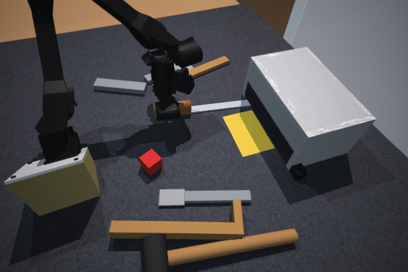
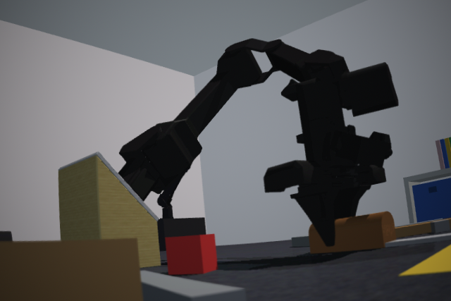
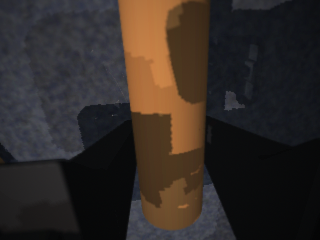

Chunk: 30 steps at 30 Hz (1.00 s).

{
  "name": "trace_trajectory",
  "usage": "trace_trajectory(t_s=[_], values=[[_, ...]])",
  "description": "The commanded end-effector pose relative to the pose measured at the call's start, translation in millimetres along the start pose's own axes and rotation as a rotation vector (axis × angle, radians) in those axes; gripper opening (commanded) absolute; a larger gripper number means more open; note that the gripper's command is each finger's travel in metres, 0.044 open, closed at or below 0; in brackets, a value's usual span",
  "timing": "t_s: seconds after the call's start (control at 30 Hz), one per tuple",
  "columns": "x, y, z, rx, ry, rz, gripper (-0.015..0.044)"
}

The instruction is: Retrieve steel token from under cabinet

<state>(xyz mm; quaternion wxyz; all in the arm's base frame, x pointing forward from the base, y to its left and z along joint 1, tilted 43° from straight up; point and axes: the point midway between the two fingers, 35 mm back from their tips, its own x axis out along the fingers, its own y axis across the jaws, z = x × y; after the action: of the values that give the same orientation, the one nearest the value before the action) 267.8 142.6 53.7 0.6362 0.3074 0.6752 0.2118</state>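
My gripper (image 1: 167, 111) (image 2: 337, 232) (image 3: 165, 126) is shut on the orange handle (image 1: 185, 107) (image 2: 363, 233) (image 3: 162, 75) of a flat-bladed tool, low at the table. Its thin pale blade (image 1: 217, 106) (image 2: 418, 240) points at the cabinet (image 1: 313, 91). The blade's far end meets the far part of the dark front opening (image 1: 269, 124) in the top view; whether the tip is inside cannot be told. The yellow marked area (image 1: 238, 134) (image 2: 433, 264) lies in front of the cabinet, beside the blade, with no token on it. The steel token is not visible in any view.
A red cube (image 1: 150, 160) (image 2: 185, 254) stands between the arm base and marked area. A grey flat tool (image 1: 217, 195), a wooden L-shaped stick (image 1: 174, 228) and a mallet (image 1: 230, 246) lie nearer the camera. A grey bar (image 1: 120, 85) and an orange stick (image 1: 210, 65) lie behind the gripper.
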Motion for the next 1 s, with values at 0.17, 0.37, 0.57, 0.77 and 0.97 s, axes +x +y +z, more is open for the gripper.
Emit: trace_trajectory(t_s=[0.17,0.37,0.57,0.77,0.97], values=[[0,0,13,0.003,0.000,0.003,0.0000],[0,0,20,0.004,0.000,0.003,0.0000],[0,0,28,0.004,-0.001,0.003,0.0000],[-1,0,35,0.004,-0.001,0.003,0.0000],[-1,0,41,0.004,-0.001,0.003,0.0000]])
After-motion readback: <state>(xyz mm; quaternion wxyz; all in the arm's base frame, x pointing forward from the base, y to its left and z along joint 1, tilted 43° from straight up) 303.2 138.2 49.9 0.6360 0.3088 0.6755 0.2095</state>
